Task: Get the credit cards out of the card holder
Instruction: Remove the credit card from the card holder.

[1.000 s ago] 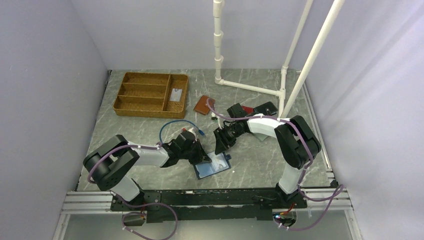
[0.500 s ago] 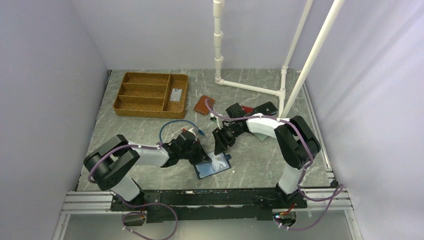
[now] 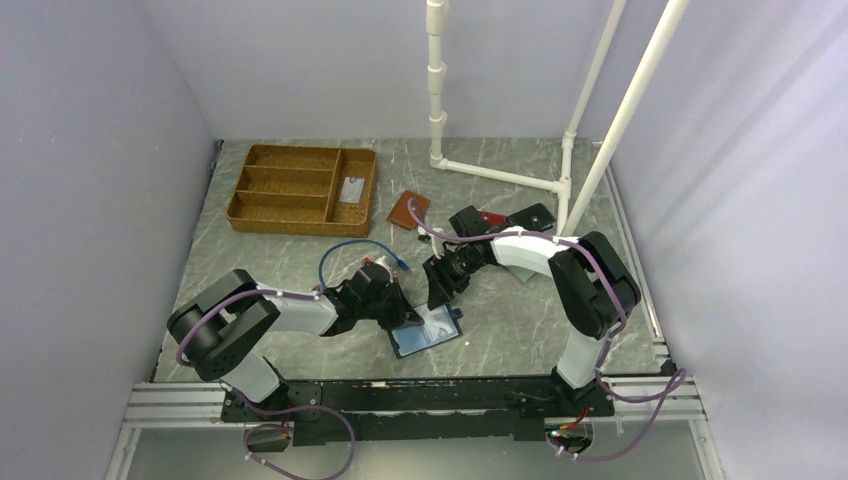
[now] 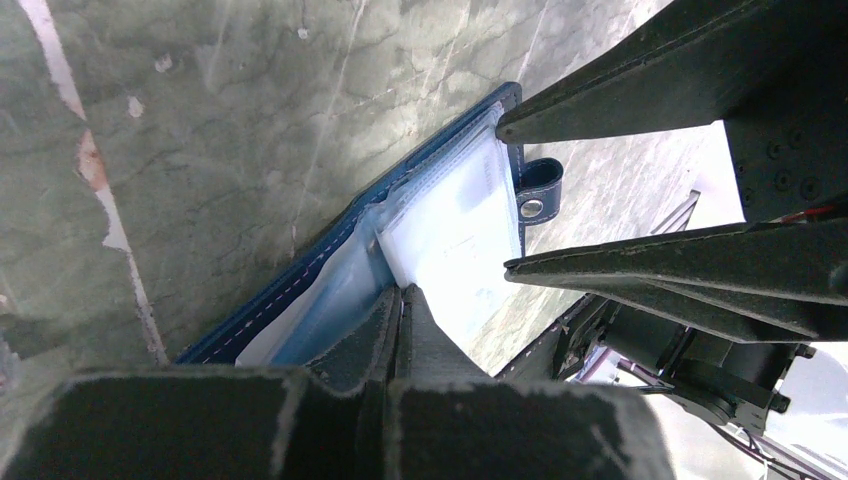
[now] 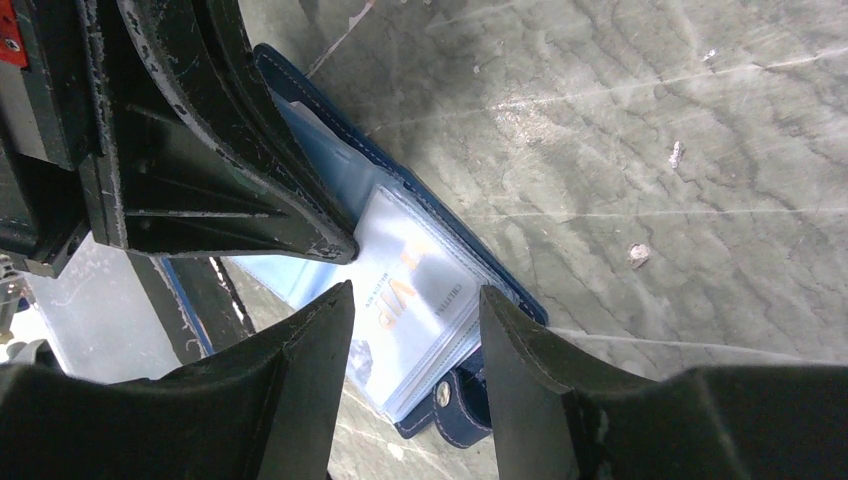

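The card holder [image 3: 427,333] lies open on the counter [image 3: 520,320], between the arms. The left gripper [image 4: 400,300] has its jaws pressed together, tips down on the inner pocket, pinning it, I judge. The right gripper [image 5: 415,295] hangs with jaws spread over a card [image 5: 420,255] sleeved inside. A pale card [image 3: 350,189] lies in the tray [image 3: 300,150] — most of the job looks left.

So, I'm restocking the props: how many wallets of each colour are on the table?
Navy blue wallet: 1
Tan-brown wallet: 1
Red wallet: 1, partly hidden
Total: at least 3 wallets. The dark item beside the red one is too unclear to say whether it's another.
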